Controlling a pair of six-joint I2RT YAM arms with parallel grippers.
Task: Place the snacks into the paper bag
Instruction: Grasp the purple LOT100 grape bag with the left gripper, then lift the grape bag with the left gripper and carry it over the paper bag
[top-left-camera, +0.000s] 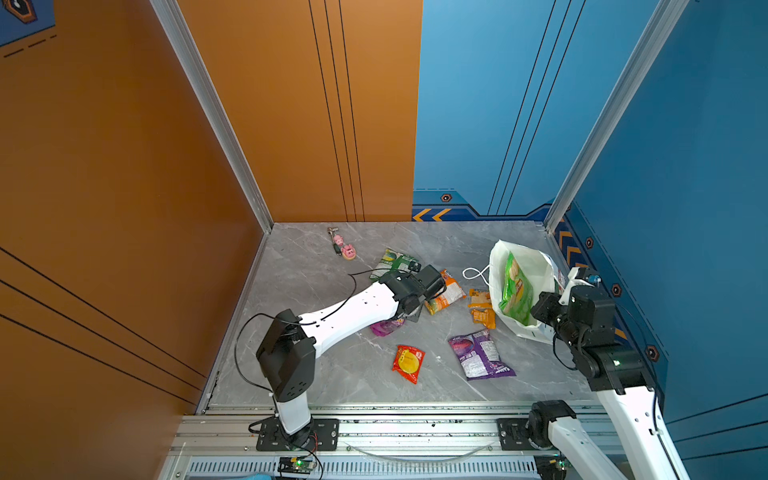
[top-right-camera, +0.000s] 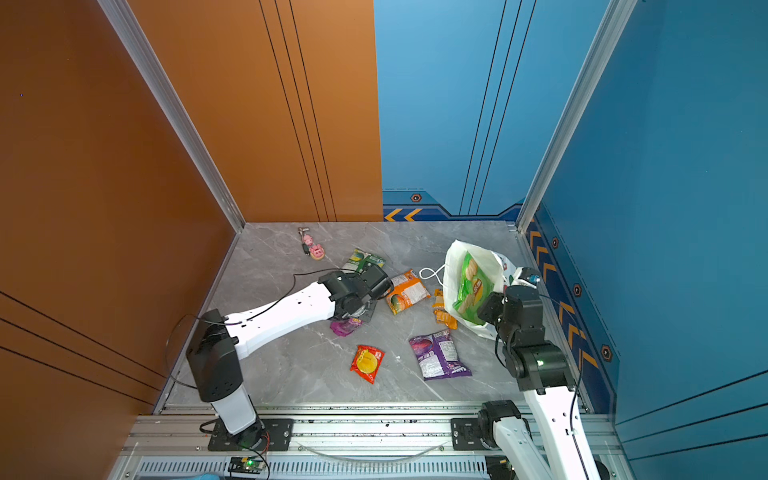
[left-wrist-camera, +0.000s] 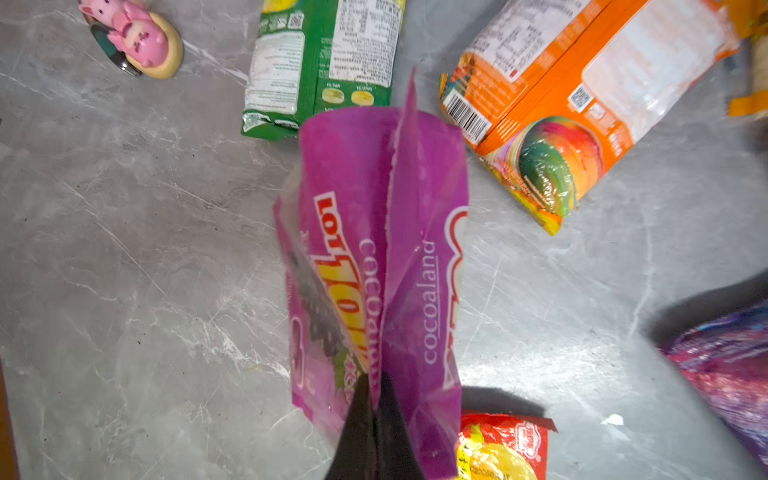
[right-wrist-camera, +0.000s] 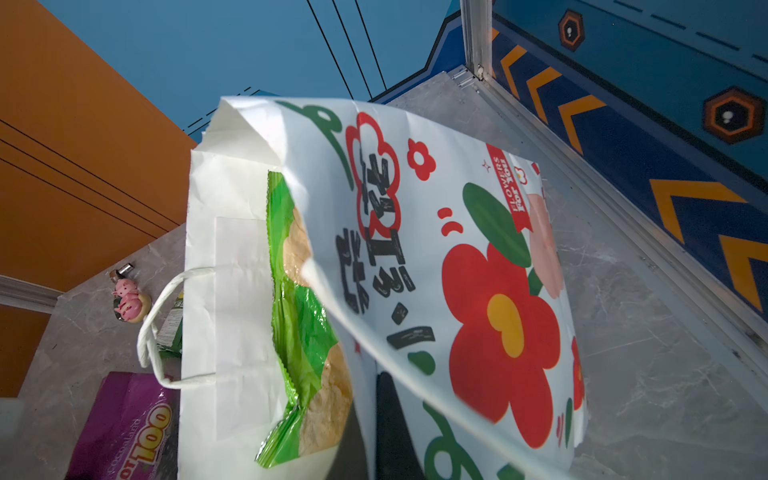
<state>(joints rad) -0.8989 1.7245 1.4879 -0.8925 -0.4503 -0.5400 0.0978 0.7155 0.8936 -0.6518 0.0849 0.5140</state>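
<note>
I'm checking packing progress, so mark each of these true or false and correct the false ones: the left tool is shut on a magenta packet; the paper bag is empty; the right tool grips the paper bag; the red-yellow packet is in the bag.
1. The left tool is shut on the magenta packet. True.
2. The paper bag is empty. False: a green chip bag sits inside it.
3. The right tool is shut on the paper bag's wall. True.
4. The red-yellow packet is in the paper bag. False: it lies on the table, apart from the bag.
</note>
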